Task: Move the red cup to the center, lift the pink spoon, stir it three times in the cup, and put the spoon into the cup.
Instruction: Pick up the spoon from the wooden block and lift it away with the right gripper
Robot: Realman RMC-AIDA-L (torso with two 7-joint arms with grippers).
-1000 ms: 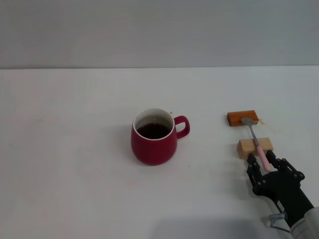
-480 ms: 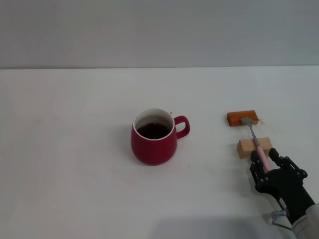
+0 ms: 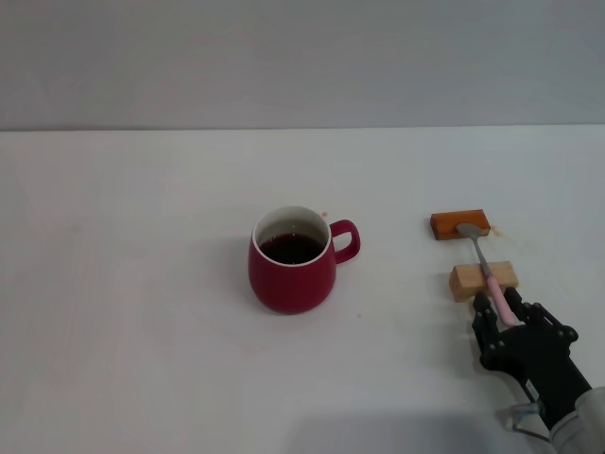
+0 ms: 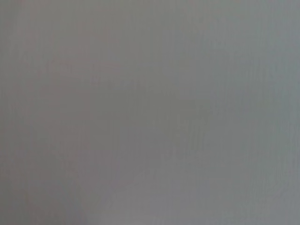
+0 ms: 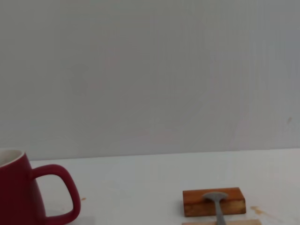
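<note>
The red cup [image 3: 291, 270] stands upright near the middle of the white table, handle toward my right, with dark liquid inside. It also shows in the right wrist view [image 5: 18, 187]. The pink spoon [image 3: 484, 263] lies across two blocks, its grey bowl on the orange-brown block [image 3: 459, 225] and its neck over the light wooden block [image 3: 468, 281]. My right gripper [image 3: 509, 307] is low at the near right, partly open, with its fingers on either side of the pink handle's near end. The spoon bowl shows in the right wrist view [image 5: 215, 199]. The left gripper is out of view.
The white tabletop [image 3: 142, 284] runs back to a grey wall. The orange-brown block [image 5: 192, 201] shows in the right wrist view too. The left wrist view shows only plain grey.
My right gripper has shifted slightly about the spoon handle's end. The spoon, the blocks and the cup have not moved.
</note>
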